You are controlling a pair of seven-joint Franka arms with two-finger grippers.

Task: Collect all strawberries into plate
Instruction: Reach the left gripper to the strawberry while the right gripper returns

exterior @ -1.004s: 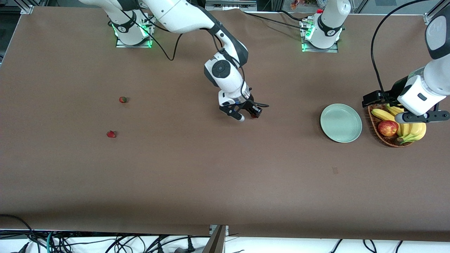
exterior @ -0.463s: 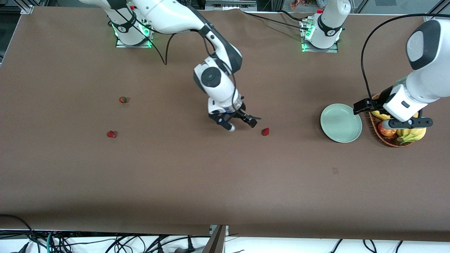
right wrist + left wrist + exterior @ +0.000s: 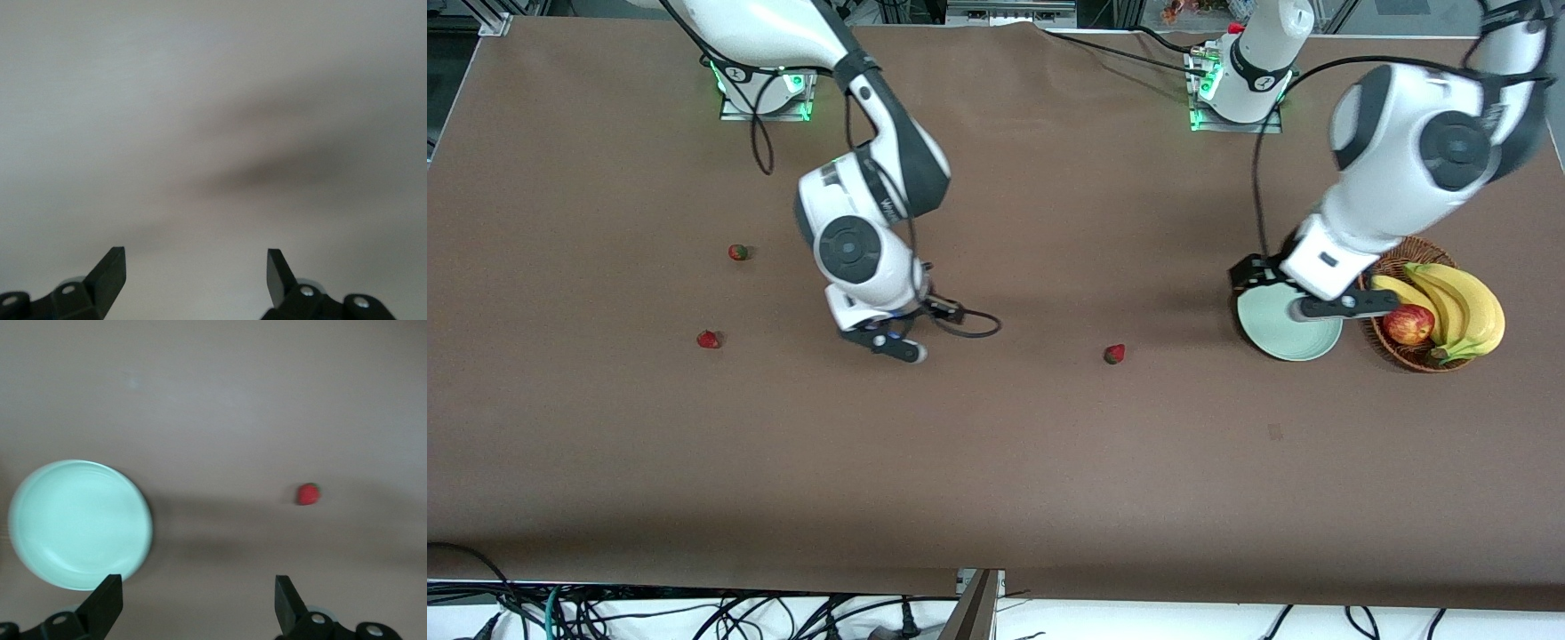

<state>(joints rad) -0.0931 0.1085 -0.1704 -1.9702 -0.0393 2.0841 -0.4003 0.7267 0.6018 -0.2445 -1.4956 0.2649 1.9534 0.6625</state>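
Brown table (image 3: 996, 462) carries everything. Left gripper (image 3: 1303, 302) hangs over the mint plate (image 3: 1280, 336), jaws wide and empty; right gripper (image 3: 898, 342) is over bare cloth mid-table, jaws spread, holding nothing. Wicker basket (image 3: 1396, 354) of fruit sits just beside the plate. Strawberries: one (image 3: 1113, 355) between right gripper and plate, two (image 3: 737, 252) (image 3: 708, 339) toward the right arm's end.

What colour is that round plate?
The plate is pale mint green, plain; clearest in the left wrist view.
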